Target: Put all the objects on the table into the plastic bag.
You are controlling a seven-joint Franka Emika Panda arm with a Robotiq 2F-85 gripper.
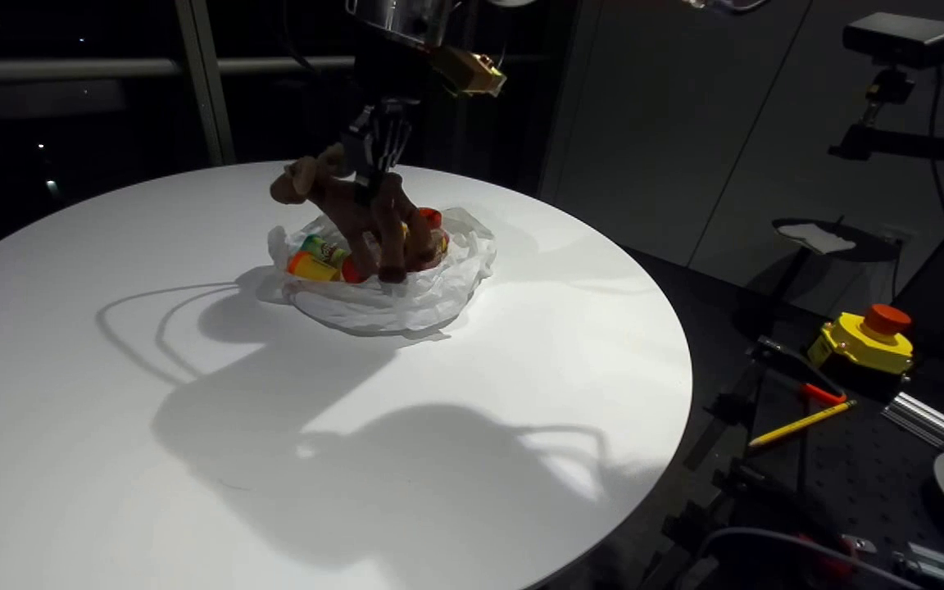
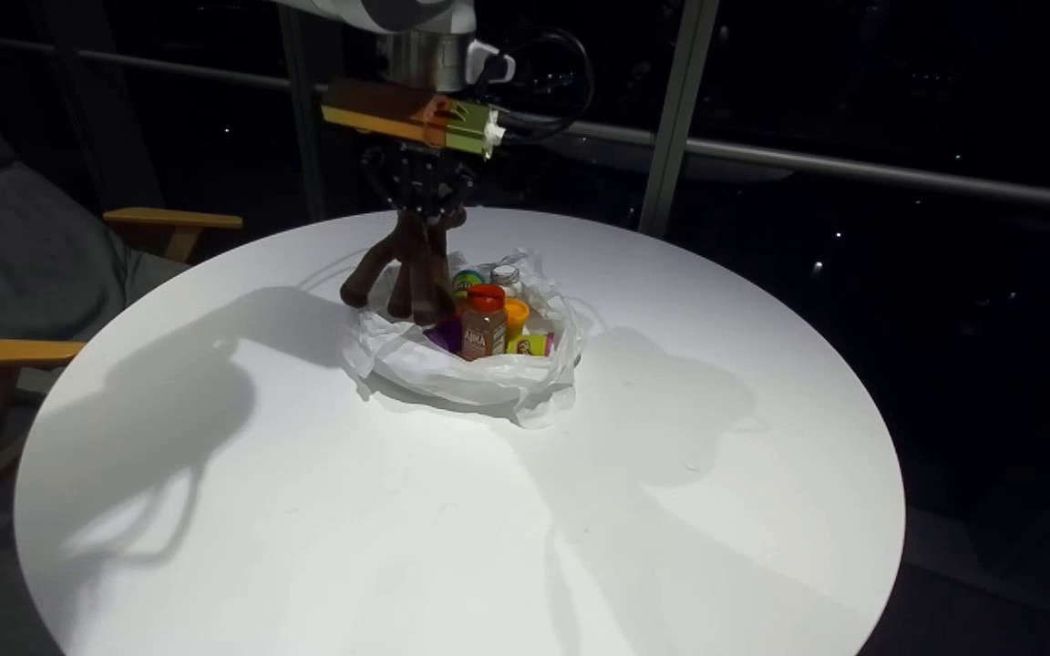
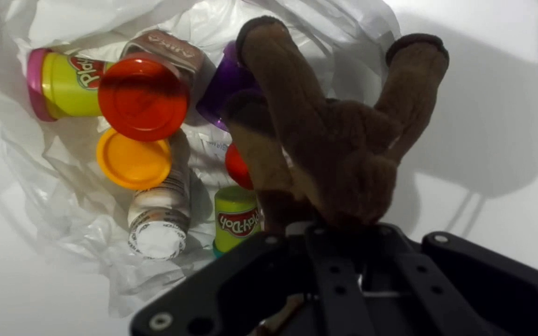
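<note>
My gripper is shut on the back of a brown plush animal and holds it over the side of the white plastic bag. Its legs hang down; I cannot tell whether they touch the bag. In the wrist view the plush covers part of the bag. The bag lies open and spread on the table. Inside are a red-lidded bottle, a white-capped bottle, yellow-green Play-Doh cans, an orange-lidded tub and a purple item. A red item is partly hidden by the plush.
The round white table carries the bag near its far edge in both exterior views. A chair with wooden arms stands beside it. A yellow box with a red button and a pencil lie on a dark side surface.
</note>
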